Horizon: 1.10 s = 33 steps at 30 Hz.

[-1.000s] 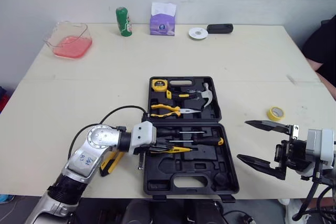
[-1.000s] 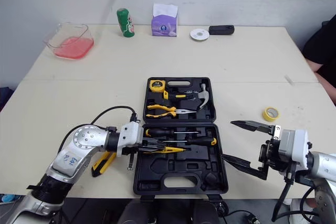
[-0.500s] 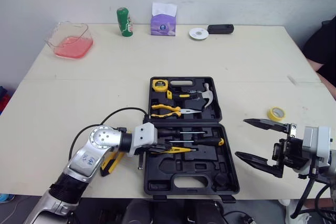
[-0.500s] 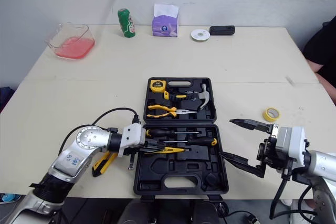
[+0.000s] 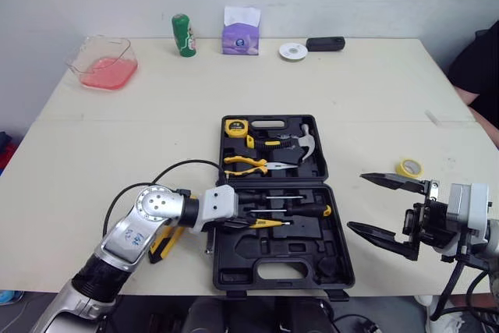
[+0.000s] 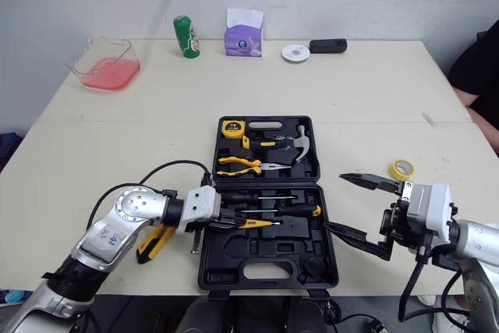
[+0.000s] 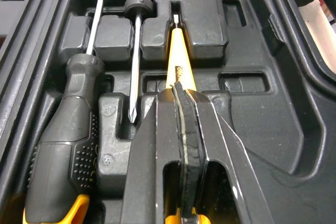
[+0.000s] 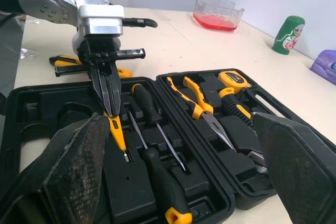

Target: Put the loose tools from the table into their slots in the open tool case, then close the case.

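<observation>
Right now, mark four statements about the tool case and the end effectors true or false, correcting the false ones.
1. The tool case is open. True.
2. The right end effector grips the yellow tape roll. False: it is open and empty; the roll lies on the table.
3. The left end effector is shut on a yellow tool in the case. True.
4. The hammer lies loose on the table. False: it sits in the case.
</observation>
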### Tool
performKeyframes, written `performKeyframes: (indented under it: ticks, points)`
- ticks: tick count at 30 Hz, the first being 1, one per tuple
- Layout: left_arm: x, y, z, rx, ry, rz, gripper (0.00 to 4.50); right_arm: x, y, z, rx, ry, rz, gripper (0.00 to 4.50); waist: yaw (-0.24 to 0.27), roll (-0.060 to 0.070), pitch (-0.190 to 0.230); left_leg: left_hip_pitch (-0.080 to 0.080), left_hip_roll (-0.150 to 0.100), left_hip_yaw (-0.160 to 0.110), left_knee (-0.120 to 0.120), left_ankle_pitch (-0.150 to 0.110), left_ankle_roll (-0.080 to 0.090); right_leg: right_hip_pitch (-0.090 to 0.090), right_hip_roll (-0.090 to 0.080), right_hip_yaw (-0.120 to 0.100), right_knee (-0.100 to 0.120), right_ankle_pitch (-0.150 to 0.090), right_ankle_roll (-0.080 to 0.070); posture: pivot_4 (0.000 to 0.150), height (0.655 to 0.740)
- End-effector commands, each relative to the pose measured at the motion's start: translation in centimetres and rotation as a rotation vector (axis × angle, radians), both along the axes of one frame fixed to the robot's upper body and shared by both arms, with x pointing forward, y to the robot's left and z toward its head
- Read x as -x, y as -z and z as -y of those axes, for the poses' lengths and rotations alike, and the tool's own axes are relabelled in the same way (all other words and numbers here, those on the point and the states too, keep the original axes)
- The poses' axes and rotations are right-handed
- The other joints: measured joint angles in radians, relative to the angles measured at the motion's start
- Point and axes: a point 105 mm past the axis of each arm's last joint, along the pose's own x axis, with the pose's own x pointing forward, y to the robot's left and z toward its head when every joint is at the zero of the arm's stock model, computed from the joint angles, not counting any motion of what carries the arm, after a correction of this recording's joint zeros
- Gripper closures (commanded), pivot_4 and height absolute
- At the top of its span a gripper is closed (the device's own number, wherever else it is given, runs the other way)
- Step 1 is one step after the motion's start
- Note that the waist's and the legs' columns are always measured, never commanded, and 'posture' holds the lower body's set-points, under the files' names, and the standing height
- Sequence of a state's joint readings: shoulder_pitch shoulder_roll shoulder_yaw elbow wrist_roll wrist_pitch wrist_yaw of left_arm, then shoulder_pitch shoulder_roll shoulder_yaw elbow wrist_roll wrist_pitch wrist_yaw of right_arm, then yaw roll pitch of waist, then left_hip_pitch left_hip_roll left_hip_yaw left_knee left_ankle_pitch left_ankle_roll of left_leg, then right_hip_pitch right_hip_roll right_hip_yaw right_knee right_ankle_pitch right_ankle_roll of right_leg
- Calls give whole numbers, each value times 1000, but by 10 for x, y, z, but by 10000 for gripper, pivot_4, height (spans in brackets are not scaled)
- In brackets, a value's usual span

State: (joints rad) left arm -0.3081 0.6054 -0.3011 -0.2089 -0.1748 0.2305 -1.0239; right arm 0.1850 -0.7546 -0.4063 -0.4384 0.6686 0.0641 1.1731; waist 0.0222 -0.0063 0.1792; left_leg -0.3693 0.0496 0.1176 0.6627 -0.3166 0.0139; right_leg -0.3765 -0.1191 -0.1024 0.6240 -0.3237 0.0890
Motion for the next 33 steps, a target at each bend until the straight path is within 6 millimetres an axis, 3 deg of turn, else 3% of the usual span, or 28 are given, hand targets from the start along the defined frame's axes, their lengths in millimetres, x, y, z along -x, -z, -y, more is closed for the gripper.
performKeyframes:
  ticks: [1,5,6,8,10,11,13,15,16,17,19,24,28,31,33]
  points:
    - [-9,-44,-11,231,-45,106,44144,2,-14,25,47,94,64,0,1,-1,1,-1,0,0,0,0,0,0,0,0,0,0,0,1500,7400]
    - [-1,-67,-41,311,-72,135,44144,2,-14,70,75,261,71,0,1,-3,2,-1,0,0,0,0,-1,-1,-3,-2,0,0,0,1500,7400]
    - [0,-71,-49,322,-106,127,41486,3,-12,82,82,305,71,0,1,-3,2,-1,-1,0,0,0,-1,0,-4,-2,0,0,0,1500,7400]
    - [0,-74,-70,301,-179,151,35493,5,-7,107,122,398,86,0,-1,-3,2,-1,-1,1,0,0,-1,0,-5,-2,-1,0,0,1500,7400]
    - [-2,-72,-89,272,-265,169,26158,7,-4,127,165,482,113,0,-3,-3,2,-1,-2,2,0,0,0,0,-5,-2,-1,0,1,1500,7400]
    - [-3,-72,-110,265,-362,183,21381,9,-3,146,177,571,121,0,-4,-3,2,-1,-2,2,0,0,0,0,-5,-2,-1,0,1,1500,7400]
    - [-2,-72,-133,260,-466,198,11884,13,-2,167,188,665,132,0,-6,-3,2,0,-2,2,0,-1,0,0,-5,-2,-1,0,1,1500,7400]
    - [3,-66,-177,230,-652,217,2305,22,0,196,194,794,133,0,-10,-2,3,0,-1,2,-1,-1,0,-1,-5,-2,-2,0,1,1500,7400]
    - [9,-62,-207,215,-782,229,844,29,3,212,200,868,119,0,-14,-2,3,0,-1,2,-1,-2,0,-1,-6,-2,-2,0,1,1500,7400]
    - [18,-60,-234,218,-905,237,844,37,6,227,198,942,107,0,-22,-2,3,0,-1,2,-1,-3,1,-1,-6,-2,-2,0,0,1500,7400]
    - [34,-55,-265,210,-1053,250,844,48,12,243,200,1026,91,0,-25,-3,3,0,-1,2,-4,-4,1,-1,-6,-2,-4,0,0,1500,7400]
    - [69,-49,-325,221,-1354,290,844,68,22,266,231,1146,67,0,-27,-3,3,1,-2,3,-6,-6,-1,-1,-9,-2,-5,0,0,1500,7400]
    - [86,-41,-349,185,-1469,298,844,78,26,275,264,1193,54,0,-27,-3,3,2,-2,2,-8,-7,-4,-2,-10,-2,-5,0,-1,1500,7400]
    - [115,-25,-373,135,-1594,261,844,94,31,288,283,1269,28,0,-27,-3,3,2,-2,3,-10,-7,-4,-3,-11,-2,-5,-1,-1,1500,7400]
    - [123,-22,-379,130,-1630,259,844,101,32,294,294,1303,21,0,-27,-4,2,1,-2,3,-13,-7,-5,-5,-11,-2,-6,-1,-3,1500,7400]
